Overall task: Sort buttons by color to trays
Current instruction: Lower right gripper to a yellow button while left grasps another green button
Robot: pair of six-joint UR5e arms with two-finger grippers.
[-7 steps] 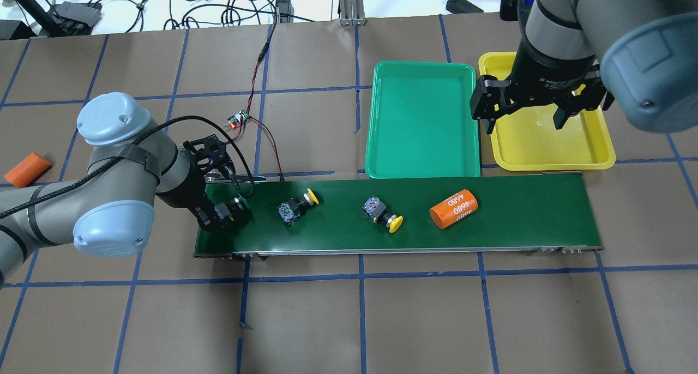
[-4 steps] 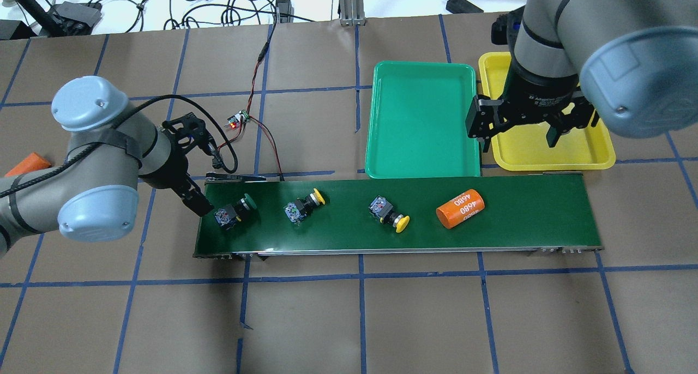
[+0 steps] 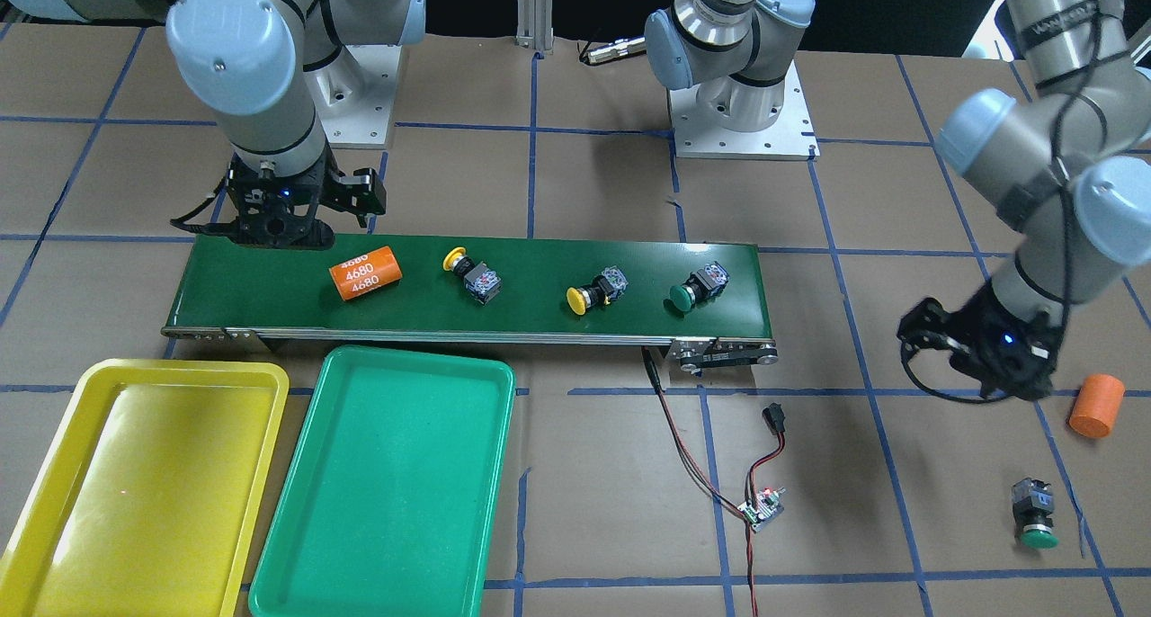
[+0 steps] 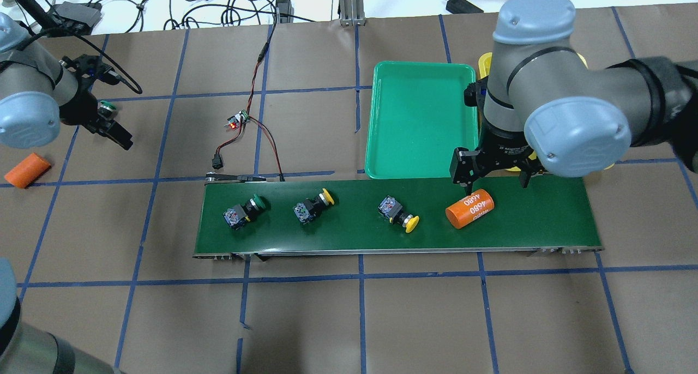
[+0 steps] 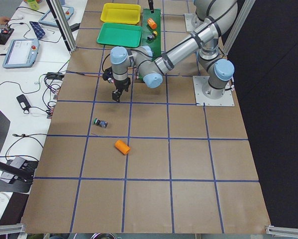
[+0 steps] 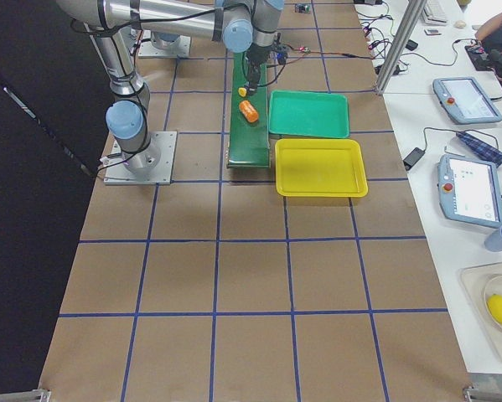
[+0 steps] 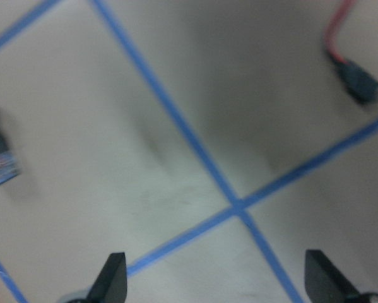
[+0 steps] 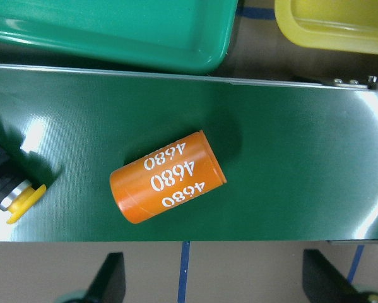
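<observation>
Three buttons lie on the dark green belt [image 4: 523,221]: a green one [image 4: 245,211] and two yellow ones [image 4: 312,205] [image 4: 399,216]. A second green button [image 3: 1034,512] lies on the table off the belt's left end. My left gripper [image 4: 117,133] hangs open and empty over the table beside it, as the left wrist view [image 7: 217,284] shows. My right gripper [image 4: 493,179] is open and empty over the orange "4680" cylinder [image 8: 168,177]. The green tray [image 4: 422,118] and yellow tray [image 3: 180,370] lie behind the belt; both are empty.
A second orange cylinder [image 4: 27,169] lies at the table's far left. A small circuit board [image 4: 237,120] with red-black wires sits behind the belt's left end. My right arm covers most of the yellow tray in the overhead view.
My left gripper let go of the green button on the belt and swung away to the far left. My right gripper came from over the yellow tray to over the orange cylinder. Belt items drifted right.
</observation>
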